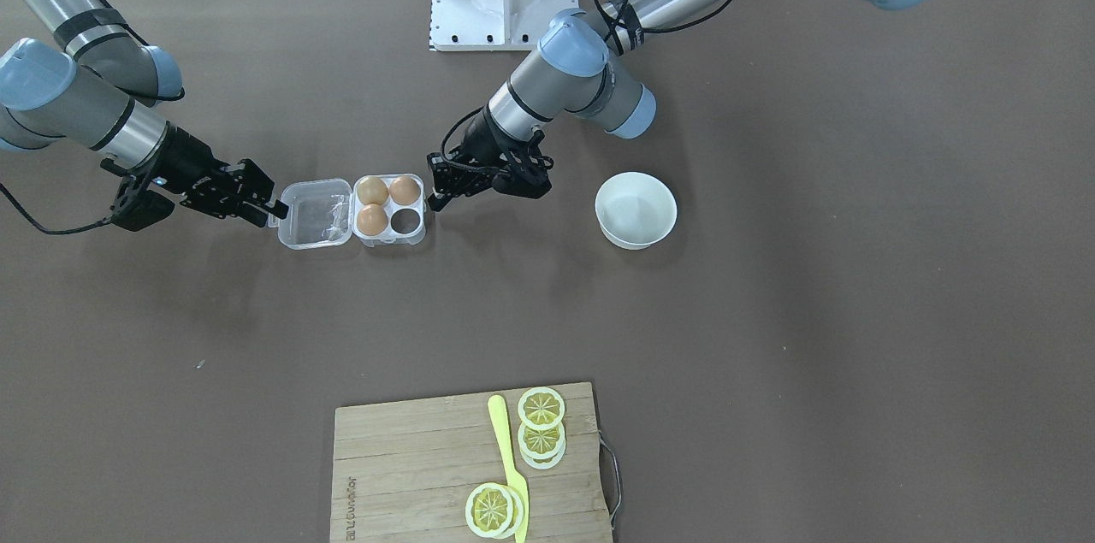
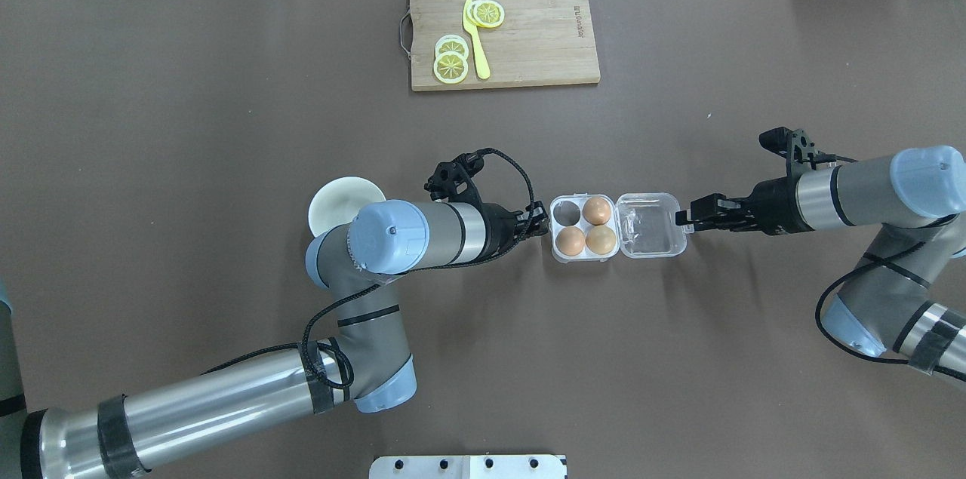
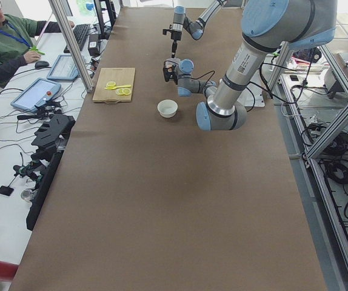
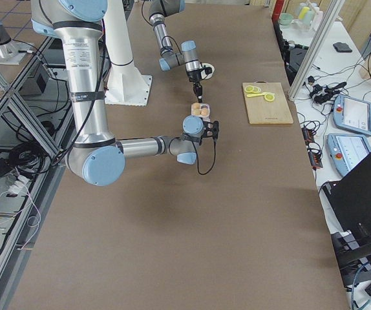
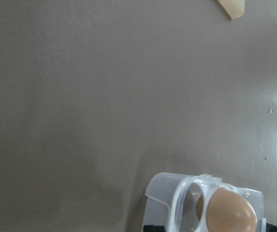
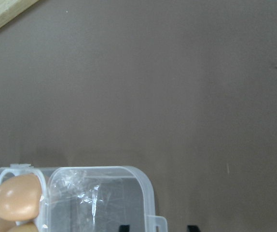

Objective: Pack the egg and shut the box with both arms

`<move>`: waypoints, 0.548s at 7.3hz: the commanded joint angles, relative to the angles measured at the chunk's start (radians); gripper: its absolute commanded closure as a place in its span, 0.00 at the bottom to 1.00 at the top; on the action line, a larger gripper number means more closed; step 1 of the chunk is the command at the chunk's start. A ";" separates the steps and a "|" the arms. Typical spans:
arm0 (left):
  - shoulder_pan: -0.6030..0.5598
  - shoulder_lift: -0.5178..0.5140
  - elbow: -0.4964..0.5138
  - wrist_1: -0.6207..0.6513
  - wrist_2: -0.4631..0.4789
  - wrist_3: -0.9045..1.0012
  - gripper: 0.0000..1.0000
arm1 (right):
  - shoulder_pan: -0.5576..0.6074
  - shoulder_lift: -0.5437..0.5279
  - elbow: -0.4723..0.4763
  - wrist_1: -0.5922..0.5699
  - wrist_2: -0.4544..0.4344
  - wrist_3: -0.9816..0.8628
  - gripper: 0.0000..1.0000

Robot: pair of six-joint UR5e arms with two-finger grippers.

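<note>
Box [image 2: 617, 228] open; three eggs [image 2: 596, 210] seated. Left gripper [image 2: 540, 221] spread wide at tray end: likely brace. Right gripper [image 2: 681, 219] parted astride lid tab [image 6: 157, 223]: likely lid lift.

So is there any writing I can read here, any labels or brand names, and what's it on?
Board: brand mark by one edge, too blurred to read.
Left arm: printed strip, too small to read.
Right arm: same, unreadable.
Box, bowl: no text.
</note>
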 commanded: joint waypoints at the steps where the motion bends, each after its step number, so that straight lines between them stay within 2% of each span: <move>1: 0.001 0.001 0.000 -0.002 0.000 0.000 1.00 | 0.000 0.000 0.001 0.000 0.018 0.000 0.64; 4: 0.001 0.001 -0.002 -0.002 0.000 0.000 1.00 | 0.002 0.000 0.003 0.000 0.020 0.001 0.64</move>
